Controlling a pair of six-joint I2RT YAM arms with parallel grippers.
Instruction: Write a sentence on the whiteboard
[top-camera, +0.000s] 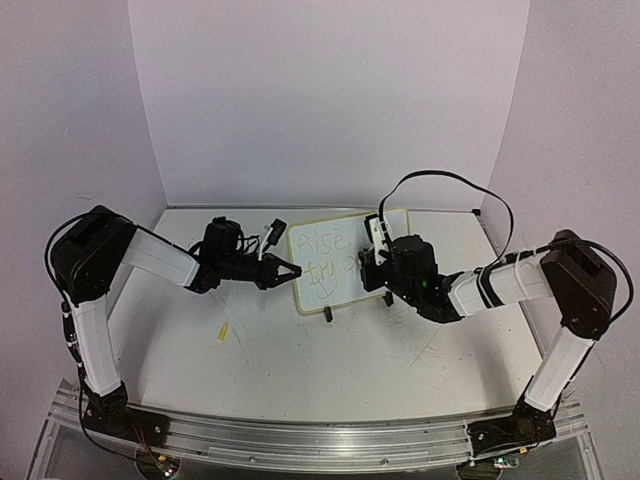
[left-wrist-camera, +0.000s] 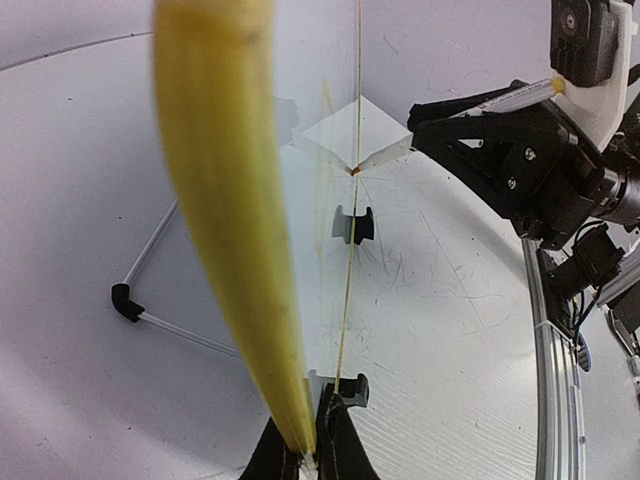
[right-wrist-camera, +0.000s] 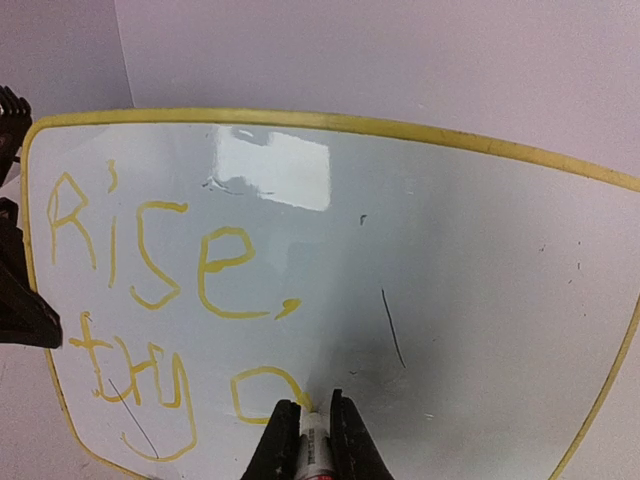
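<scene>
Glossy, round-cornered, yellow-rimmed whiteboard (top-camera: 335, 258) stood near surface's (top-camera: 330, 370) far edge; left rim clamped by left end effector (top-camera: 286, 271); marker (right-wrist-camera: 311, 446) pinched by right end effector (right-wrist-camera: 312, 412), tip against board.

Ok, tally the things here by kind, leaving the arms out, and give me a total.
Whiteboard: 1
Black clip feet: 2
Marker: 1
Small yellow piece: 1
Total: 5

White table (top-camera: 330, 370), top scuffed with fine scratches. Plain pale back wall (top-camera: 330, 90) rises behind the table; side walls (top-camera: 60, 110) flank it. Metal rail (top-camera: 320, 442) along the table's near edge.
</scene>
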